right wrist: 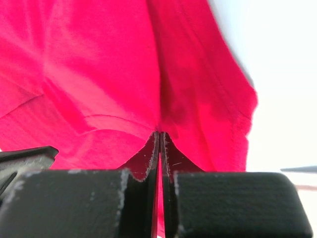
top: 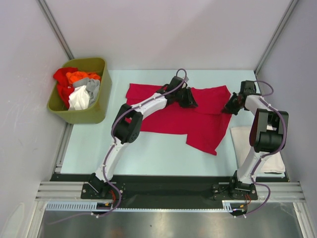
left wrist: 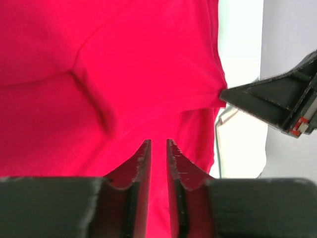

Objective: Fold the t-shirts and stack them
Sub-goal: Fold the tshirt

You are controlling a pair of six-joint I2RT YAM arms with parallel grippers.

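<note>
Crimson-red t-shirt (top: 203, 124) centre under left arm (top: 148, 105); off-white t-shirt (top: 238, 139) (right side) half behind right arm (top: 267, 131).

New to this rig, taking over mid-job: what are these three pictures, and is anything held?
Two robot arms, each ending in a two-finger gripper, are bolted at the near edge of the table. The wide picture looks down from above and behind them. The other two come from a camera on each wrist, its own fingers at the bottom. A crimson t-shirt lies spread on the table, an off-white t-shirt lies at the right, and an olive bin at the left holds more shirts. The right gripper pinches the crimson shirt's edge. The left gripper is over it, jaws slightly apart, holding nothing.
</note>
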